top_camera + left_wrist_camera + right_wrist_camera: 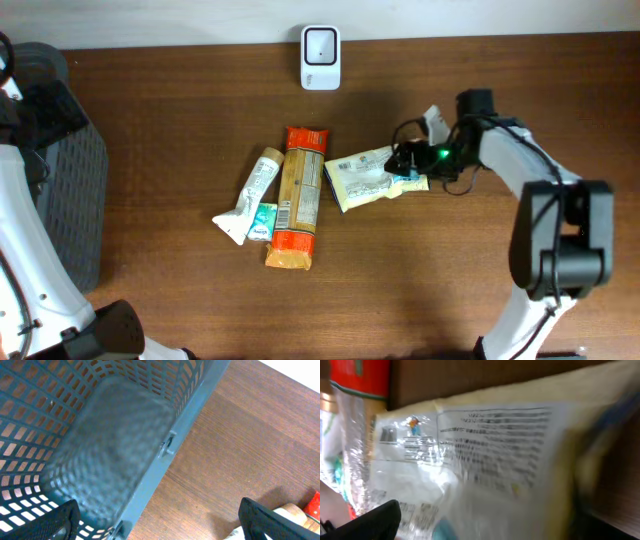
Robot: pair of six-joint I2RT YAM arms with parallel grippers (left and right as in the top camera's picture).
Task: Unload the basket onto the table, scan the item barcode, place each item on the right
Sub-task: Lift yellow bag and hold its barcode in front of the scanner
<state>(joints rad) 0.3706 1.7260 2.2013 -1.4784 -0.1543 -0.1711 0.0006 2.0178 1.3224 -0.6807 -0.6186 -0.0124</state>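
Right gripper (408, 163): jaws stood wide at right end of pale yellow packet (365, 178), contact unclear | packet lay flat on table (180, 110), just beside red pack (298, 200), well apart from white scanner (320, 45) | left gripper (157, 522): wide, hung over grey basket (100, 435).

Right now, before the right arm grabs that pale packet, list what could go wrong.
1. The right gripper sits open at the right edge of the pale packet. A grip on the edge may let the floppy film sag and hide the barcode from the scanner.
2. The packet's left end lies against the pasta pack, so lifting may drag that along.
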